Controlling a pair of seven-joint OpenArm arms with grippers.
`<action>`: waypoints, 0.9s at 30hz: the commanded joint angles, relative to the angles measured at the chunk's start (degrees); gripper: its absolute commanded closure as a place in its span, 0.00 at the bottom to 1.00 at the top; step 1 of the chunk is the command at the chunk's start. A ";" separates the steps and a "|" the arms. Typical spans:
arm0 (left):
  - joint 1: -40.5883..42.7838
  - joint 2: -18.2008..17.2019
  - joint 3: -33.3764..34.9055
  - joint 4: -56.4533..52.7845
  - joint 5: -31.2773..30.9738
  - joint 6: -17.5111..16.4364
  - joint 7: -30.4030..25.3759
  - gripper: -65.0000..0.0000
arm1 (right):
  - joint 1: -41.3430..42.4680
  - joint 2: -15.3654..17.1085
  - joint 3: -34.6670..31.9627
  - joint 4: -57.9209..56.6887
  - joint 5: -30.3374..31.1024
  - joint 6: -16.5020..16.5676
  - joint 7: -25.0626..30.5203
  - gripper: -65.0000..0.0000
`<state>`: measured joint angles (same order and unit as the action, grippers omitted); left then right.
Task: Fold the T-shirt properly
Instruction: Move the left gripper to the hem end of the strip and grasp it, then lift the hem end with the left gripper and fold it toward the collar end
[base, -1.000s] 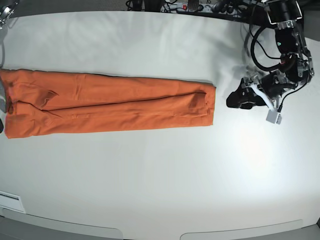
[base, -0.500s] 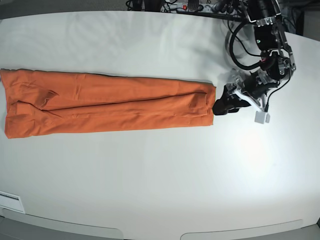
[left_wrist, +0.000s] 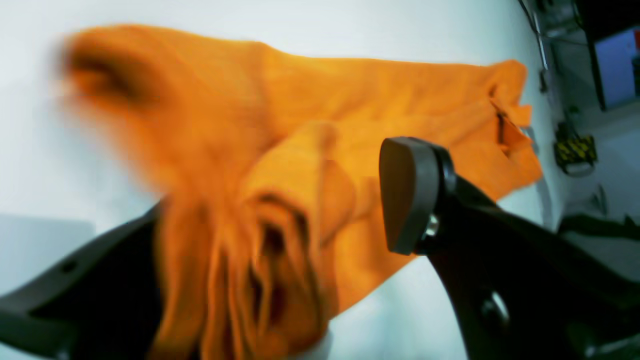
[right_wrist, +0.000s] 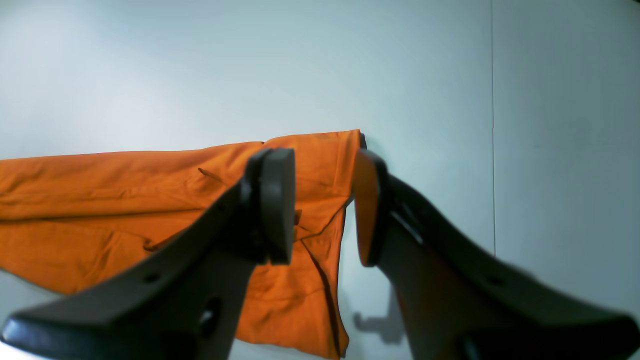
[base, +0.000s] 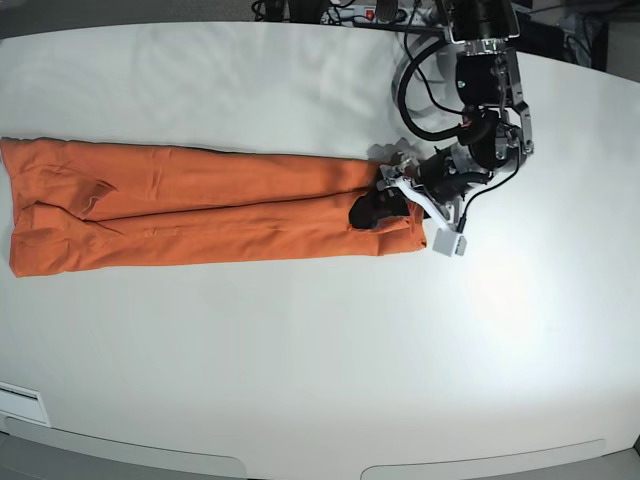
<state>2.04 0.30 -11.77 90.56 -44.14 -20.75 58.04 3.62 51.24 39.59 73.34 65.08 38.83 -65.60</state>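
T-shirt (base: 200, 205) lies as a long folded strip on the white table (base: 300, 350). Left gripper (base: 385, 205) is spread apart over its bunched, blurred end; right gripper (right_wrist: 322, 205) hangs unclenched above the other end.

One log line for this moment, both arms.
T-shirt: long folded strip on table | left gripper: open, astride bunched right end | right gripper: open, above other end | phase: grasping

No words, numbers or brand marks readable anywhere — nothing legible on cloth, table or arm.
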 joint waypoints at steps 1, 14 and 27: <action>-0.20 0.20 1.01 0.28 1.73 0.72 1.90 0.40 | 0.83 2.16 0.59 0.92 1.68 0.00 1.33 0.65; -6.14 -0.59 -5.22 0.31 5.73 0.09 1.90 1.00 | 0.79 1.14 -0.17 0.92 17.68 1.14 -7.32 0.76; -6.69 -1.57 -7.10 0.31 -0.35 -6.47 3.52 1.00 | -0.94 -12.59 -13.22 0.92 -0.33 1.17 5.07 1.00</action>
<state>-3.66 -1.17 -18.85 89.95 -42.87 -26.48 62.26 1.67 36.84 25.82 73.41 61.91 39.70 -61.78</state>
